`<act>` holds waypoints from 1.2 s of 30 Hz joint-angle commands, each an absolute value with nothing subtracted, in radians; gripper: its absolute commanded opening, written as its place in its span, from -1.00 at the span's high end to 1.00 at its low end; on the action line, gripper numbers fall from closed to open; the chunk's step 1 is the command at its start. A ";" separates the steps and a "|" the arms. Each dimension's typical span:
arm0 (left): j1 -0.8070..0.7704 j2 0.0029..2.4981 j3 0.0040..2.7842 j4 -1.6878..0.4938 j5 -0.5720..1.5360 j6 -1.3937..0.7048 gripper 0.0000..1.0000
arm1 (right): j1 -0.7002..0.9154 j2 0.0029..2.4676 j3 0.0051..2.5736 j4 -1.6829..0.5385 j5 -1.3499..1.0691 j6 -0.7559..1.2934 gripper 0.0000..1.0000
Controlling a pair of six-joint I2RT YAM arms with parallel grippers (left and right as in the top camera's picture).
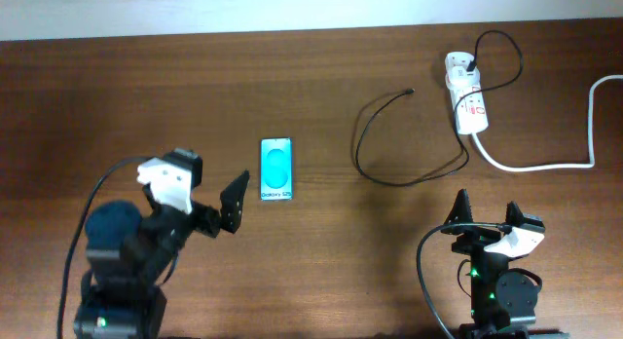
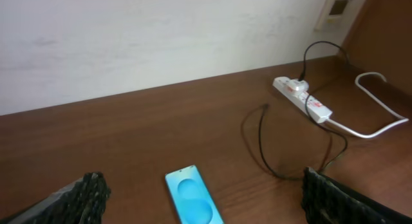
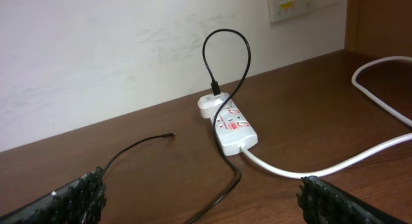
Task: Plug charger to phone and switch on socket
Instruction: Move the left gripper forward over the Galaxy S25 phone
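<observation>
Slim rectangular cyan-screen phone lies flat on brown woodgrain table, at 3 o'clock of left gripper. Thin black charger cable loops from glossy white oblong power strip, which sits at 12 o'clock of right gripper. The cable's loose tip is at the strip's 9 o'clock. Both jaws are spread wide and empty.

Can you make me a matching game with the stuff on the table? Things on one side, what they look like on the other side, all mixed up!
Things:
1. phone
2. socket
3. charger
4. thick cord

Looks:
A. white with red marks
B. thin and black
C. plain white, long and bendy
D. bright blue screen

Pairs: 1-D, 2-A, 3-B, 4-C
</observation>
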State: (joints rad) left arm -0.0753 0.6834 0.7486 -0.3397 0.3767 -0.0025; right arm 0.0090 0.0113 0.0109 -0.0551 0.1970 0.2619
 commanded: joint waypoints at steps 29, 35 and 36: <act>-0.070 1.243 1.289 -0.807 0.449 -0.137 -0.98 | 0.006 0.006 0.006 -0.063 0.210 0.258 -0.97; -0.289 1.324 1.347 -0.828 -0.026 -0.243 -0.98 | 0.006 0.006 0.006 -0.063 0.210 0.258 -0.97; -0.327 1.343 1.347 -0.826 -0.071 -0.243 -0.98 | 0.006 0.006 0.006 -0.063 0.210 0.258 -0.97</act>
